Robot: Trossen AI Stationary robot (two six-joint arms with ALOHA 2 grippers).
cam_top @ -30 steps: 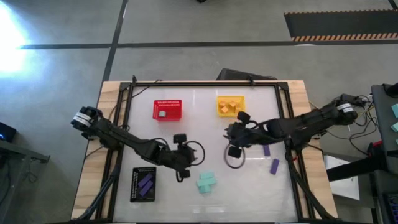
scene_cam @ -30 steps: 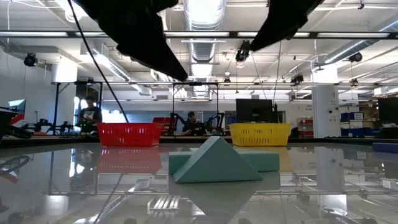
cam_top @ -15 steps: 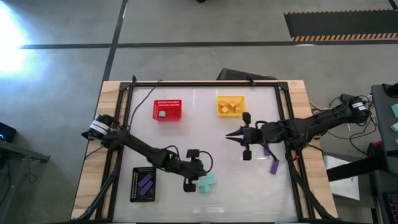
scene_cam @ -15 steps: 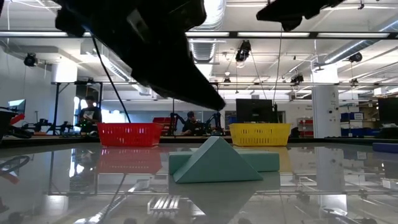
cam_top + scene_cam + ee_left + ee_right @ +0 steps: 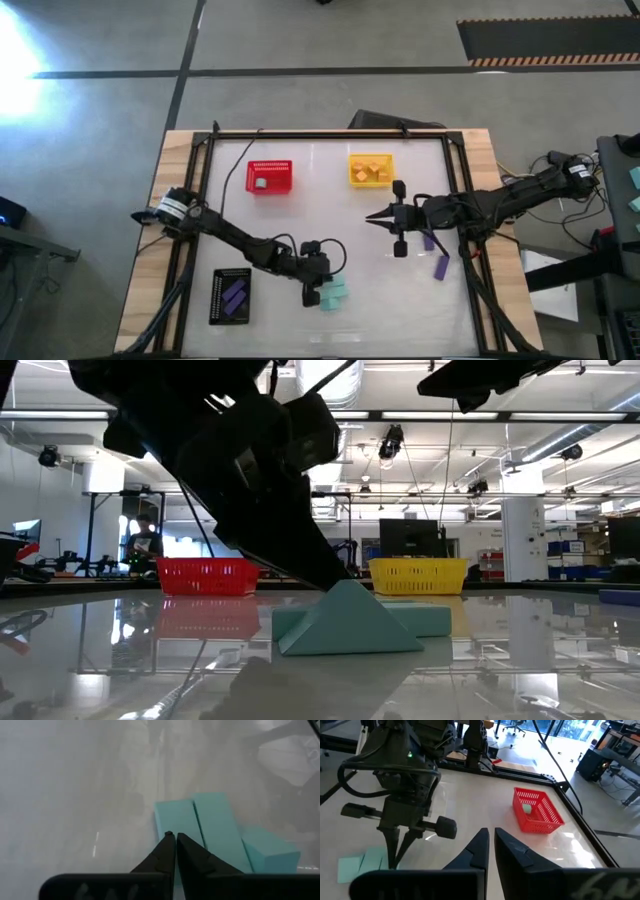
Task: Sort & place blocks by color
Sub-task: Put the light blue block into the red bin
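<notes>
— Both grippers have their fingers pressed together on nothing. The left gripper (image 5: 172, 836) touches its tips to the teal blocks (image 5: 334, 291) near the table's front edge; the right gripper (image 5: 372, 215) hangs mid-table.

— Those blocks look light, stiff and smooth, probably slippery. I'd open up and pinch one across its long flat sides.

You see teal blocks (image 5: 334, 291) clustered low centre in the high view, flat on the table. Two purple blocks (image 5: 441, 266) lie at right, two more at lower left. Orange blocks (image 5: 371, 172) sit upper centre.
</notes>
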